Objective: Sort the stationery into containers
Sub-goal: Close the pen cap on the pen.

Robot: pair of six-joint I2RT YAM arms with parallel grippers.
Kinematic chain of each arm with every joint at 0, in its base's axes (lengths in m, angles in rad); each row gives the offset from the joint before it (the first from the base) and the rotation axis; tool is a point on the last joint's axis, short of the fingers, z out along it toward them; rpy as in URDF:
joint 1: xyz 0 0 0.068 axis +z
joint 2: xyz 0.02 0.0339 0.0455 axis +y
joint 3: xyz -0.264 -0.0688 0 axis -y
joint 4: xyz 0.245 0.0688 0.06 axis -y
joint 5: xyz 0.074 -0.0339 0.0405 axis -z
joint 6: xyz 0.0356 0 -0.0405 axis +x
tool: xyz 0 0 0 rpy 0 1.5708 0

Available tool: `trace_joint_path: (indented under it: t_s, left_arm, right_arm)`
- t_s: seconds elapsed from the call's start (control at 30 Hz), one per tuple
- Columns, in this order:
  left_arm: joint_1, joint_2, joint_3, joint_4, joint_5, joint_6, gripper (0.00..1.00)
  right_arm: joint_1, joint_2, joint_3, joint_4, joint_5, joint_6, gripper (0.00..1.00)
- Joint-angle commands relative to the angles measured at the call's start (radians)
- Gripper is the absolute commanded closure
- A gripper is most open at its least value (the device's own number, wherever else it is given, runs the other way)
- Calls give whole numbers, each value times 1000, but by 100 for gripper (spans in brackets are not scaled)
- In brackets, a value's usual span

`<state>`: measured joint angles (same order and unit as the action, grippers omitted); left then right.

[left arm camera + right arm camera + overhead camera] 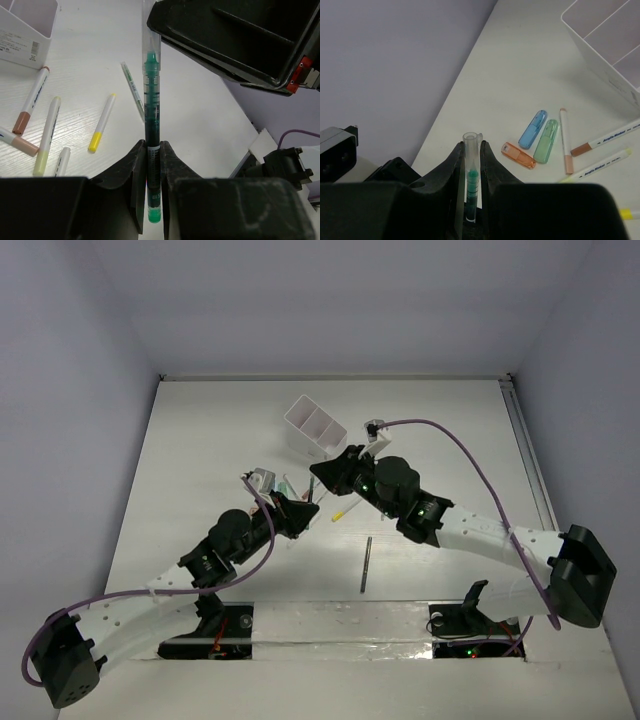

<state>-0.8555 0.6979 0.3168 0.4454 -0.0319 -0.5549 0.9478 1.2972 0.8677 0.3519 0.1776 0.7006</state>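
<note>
Green ink showed through the clear barrel of the green pen (152, 100), held off the table at both ends. The left gripper (152, 150) was pinching it near its coloured end, and the right gripper (470, 150) had its fingers pressed together on the clear end. In the top view this sat at the centre of the frame, just below the white box (315, 428).

The task looked barely begun. What showed of the box's three compartments, in the upper right of the right wrist view, held nothing.

Everything else lay loose on the table (200, 440):
- the blue piece (533, 129), green piece (546, 140) and orange piece (518, 155), close together at centre right of the right wrist view
- a brown-capped marker (32, 100), a pale yellow marker (47, 135), a yellow-tipped pen (102, 122) and a thin green-and-white pen (132, 90), on the left of the left wrist view
- a dark grey pen (366, 564), alone at lower centre of the top view, well apart from the rest

Both arms crowded the space in front of the box, above the scattered pens. One gripper would probably have to let go before the pen could travel to a compartment
</note>
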Motion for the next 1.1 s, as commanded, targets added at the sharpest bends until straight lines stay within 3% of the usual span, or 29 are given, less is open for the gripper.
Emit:
trace_joint_path:
  t_s: [0.0,0.37,0.73,1.07]
  left_arm:
    - [6,-15,57,24,-33,32,100]
    - [6,-6,80,16,-72,46,100]
    - [6,12,133,1,-62,47,100]
    - [16,45,151,3,-69,78,100]
  right_arm:
    - [-4,8,8,29,-38,13,100]
    - [-4,2,-24,54,-63,85,100]
    - [-4,4,-70,96,-44,34,100]
    - [-4,39,19,-36,-154,-27,100]
